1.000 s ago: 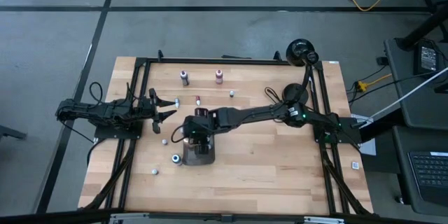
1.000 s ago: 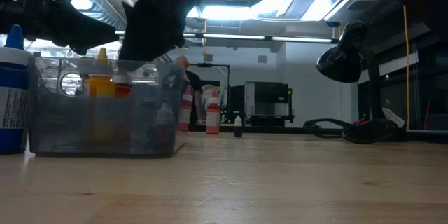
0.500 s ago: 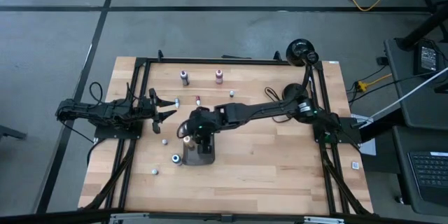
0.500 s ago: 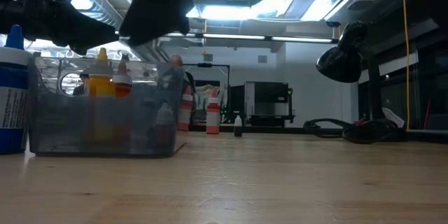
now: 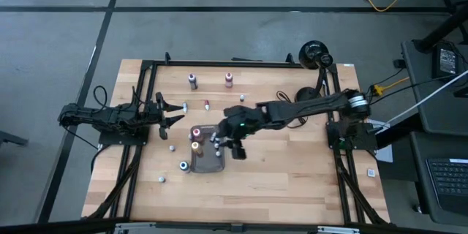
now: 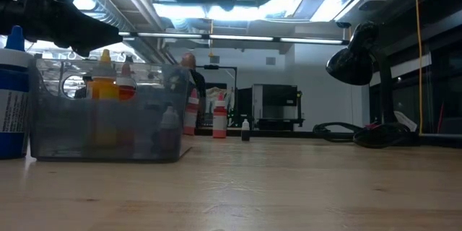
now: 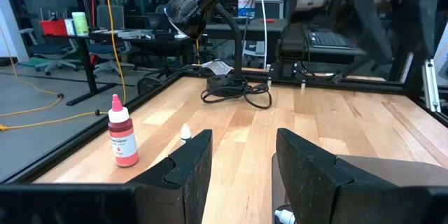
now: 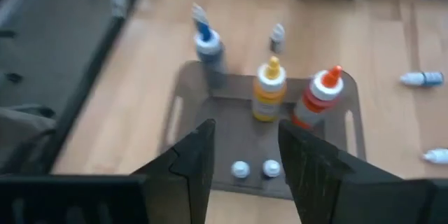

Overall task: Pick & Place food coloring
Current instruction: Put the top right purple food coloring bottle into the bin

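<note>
The right gripper has withdrawn from above the tray with fingers apart and empty, leaving an orange-capped food coloring bottle standing inside beside a yellow one, so another pick follows; the left gripper waits, fingers apart.

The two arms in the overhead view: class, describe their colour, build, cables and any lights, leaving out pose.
Both arms are dark, slim and jointed. The left tool has two thin dark fingers; black cables trail along that arm. The right tool ends a longer arm showing a small green light and a silver band near its base. In the wrist views the fingers look broad, matte black.
</note>
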{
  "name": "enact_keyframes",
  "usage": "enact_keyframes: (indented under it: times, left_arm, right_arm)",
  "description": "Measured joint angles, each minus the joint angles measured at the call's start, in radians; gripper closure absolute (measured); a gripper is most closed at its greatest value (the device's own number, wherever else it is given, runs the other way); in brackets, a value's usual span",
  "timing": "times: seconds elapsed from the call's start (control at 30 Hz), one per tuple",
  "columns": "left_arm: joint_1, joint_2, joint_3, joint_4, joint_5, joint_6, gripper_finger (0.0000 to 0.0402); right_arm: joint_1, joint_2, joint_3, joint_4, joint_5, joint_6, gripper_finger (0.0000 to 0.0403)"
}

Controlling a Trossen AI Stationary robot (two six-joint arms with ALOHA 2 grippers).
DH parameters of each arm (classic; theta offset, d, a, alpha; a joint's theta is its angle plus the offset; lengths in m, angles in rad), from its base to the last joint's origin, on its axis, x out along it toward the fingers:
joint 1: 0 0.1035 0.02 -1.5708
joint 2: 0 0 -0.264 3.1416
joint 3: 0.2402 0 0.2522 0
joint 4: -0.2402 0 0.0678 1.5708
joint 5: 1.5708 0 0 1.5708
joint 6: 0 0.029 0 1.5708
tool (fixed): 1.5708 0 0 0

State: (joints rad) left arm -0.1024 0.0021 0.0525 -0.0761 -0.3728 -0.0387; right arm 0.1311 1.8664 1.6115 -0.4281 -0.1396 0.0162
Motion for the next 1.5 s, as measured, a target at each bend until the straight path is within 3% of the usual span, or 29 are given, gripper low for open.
enact_keyframes:
  times: [0.27,0.4,0.63,0.87,1.17,1.5]
  left_arm:
    - [0.0,0.0,0.0,0.0,0.0,0.0,0.0247]
    - [0.0,0.0,0.0,0.0,0.0,0.0,0.0247]
    - [0.0,0.0,0.0,0.0,0.005,0.0,0.0247]
    - [0.0,0.0,0.0,0.0,0.006,0.0,0.0247]
    - [0.0,0.0,0.0,0.0,0.007,0.0,0.0247]
    - [0.0,0.0,0.0,0.0,0.008,0.0,0.0247]
  right_arm:
    - [0.034,-0.195,-0.242,0.142,-0.147,0.001,0.0245]
    - [0.061,-0.278,-0.344,0.186,-0.151,0.003,0.0245]
    - [0.092,-0.463,-0.578,0.422,-0.147,0.028,0.0241]
    - [0.116,-0.61,-0.744,0.493,-0.044,0.132,0.0213]
    - [0.129,-0.838,-0.958,0.653,0.171,0.135,0.0152]
    - [0.125,-1.089,-1.187,0.734,0.239,0.035,0.0094]
